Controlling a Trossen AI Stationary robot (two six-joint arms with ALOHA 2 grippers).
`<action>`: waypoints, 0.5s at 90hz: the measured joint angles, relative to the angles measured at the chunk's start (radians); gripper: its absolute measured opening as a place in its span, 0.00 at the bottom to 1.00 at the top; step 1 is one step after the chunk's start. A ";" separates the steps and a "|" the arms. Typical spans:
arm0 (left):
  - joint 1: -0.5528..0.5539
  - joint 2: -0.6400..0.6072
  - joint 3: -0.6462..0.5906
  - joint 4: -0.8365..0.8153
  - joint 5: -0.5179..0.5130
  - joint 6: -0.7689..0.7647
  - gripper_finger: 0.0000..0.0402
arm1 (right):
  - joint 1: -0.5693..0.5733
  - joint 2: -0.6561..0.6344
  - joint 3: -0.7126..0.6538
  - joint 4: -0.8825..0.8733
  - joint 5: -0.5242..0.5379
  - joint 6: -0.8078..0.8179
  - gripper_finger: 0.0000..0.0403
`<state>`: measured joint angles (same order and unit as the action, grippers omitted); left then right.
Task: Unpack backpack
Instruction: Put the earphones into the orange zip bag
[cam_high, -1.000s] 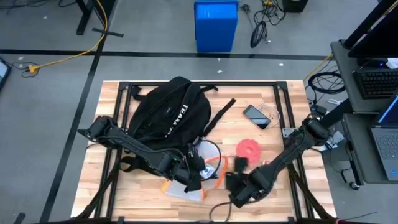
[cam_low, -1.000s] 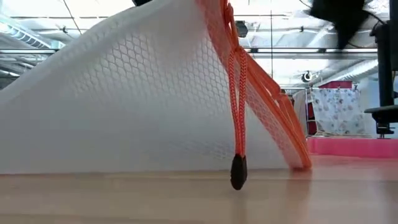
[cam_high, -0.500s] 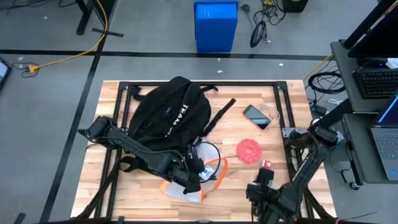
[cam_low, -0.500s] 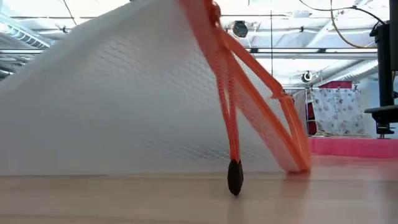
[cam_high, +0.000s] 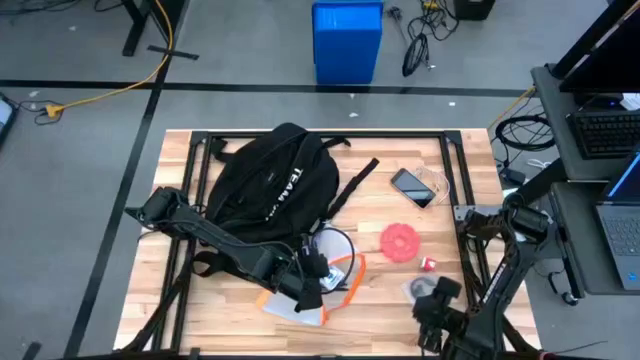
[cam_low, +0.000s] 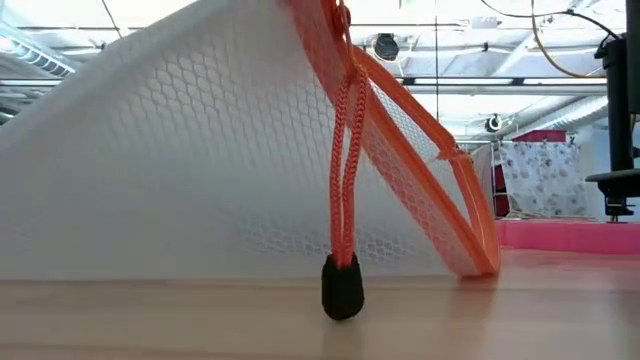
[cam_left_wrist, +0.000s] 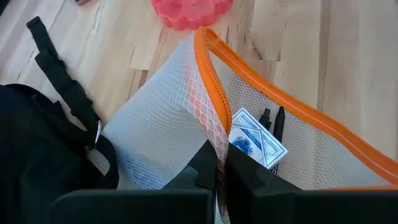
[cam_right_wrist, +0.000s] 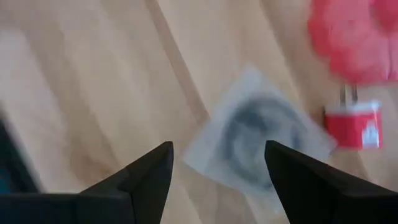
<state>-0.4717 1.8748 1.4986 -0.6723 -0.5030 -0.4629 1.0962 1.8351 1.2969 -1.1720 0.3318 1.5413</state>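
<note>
Backpack (cam_high: 270, 180) sits at about 11 o'clock on the worktop (cam_high: 440, 240). Left end effector (cam_left_wrist: 219, 177) is pinched on the mesh pouch (cam_left_wrist: 180, 118) by its orange zipper; I'd pull gently, so nothing spills. Right end effector (cam_right_wrist: 217, 171) hangs spread apart at 5 o'clock.

White lettering "TEAM 247" on black backpack (cam_high: 268, 175), reading along its length, small in high view. No other text legible anywhere.
</note>
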 joint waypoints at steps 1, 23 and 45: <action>0.000 0.000 0.000 0.000 0.000 0.000 0.00 | 0.000 0.000 -0.010 0.007 -0.009 -0.001 0.60; 0.000 0.000 0.000 0.000 0.000 0.000 0.00 | -0.001 0.001 -0.147 0.137 -0.093 0.001 0.60; 0.000 0.000 0.000 0.001 -0.001 0.000 0.00 | -0.008 -0.006 -0.239 0.260 -0.093 0.011 0.59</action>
<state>-0.4717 1.8748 1.4986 -0.6716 -0.5037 -0.4633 1.0879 1.8289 1.0581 -0.9122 0.2392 1.5520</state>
